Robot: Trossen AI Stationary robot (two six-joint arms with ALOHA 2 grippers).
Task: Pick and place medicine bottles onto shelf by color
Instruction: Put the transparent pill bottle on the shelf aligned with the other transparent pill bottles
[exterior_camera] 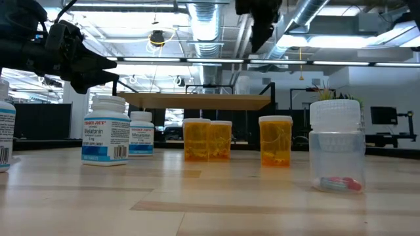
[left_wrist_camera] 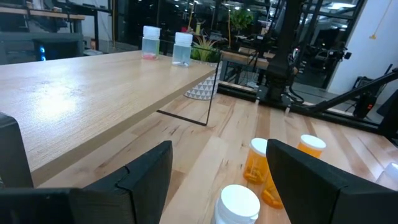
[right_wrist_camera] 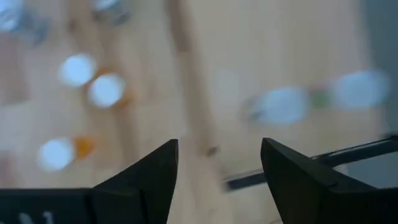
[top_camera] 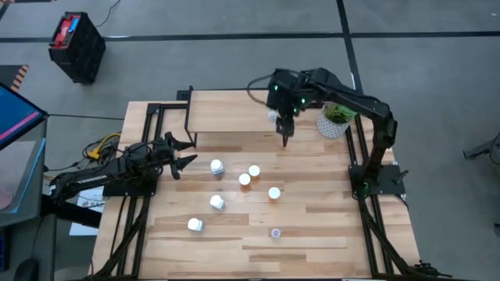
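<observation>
The shelf [top_camera: 234, 111] stands at the table's far side on thin black legs. Two clear bottles [left_wrist_camera: 150, 42] [left_wrist_camera: 182, 46] stand upright on its right part. On the table stand three orange bottles [top_camera: 254, 171] [top_camera: 244, 179] [top_camera: 274, 193], three white bottles [top_camera: 216, 166] [top_camera: 216, 202] [top_camera: 194, 225] and one clear bottle [top_camera: 275, 232]. My right gripper [top_camera: 286, 142] is open and empty, pointing down, above the table just before the shelf's front edge. My left gripper [top_camera: 183, 152] is open and empty at the table's left, facing the nearest white bottle [left_wrist_camera: 239, 202].
A white plant pot [top_camera: 336, 119] stands at the table's far right beside the shelf. The shelf's left and middle top [left_wrist_camera: 74, 93] is bare wood. In the low view the clear bottle [exterior_camera: 336, 147] on the table holds something red at its bottom.
</observation>
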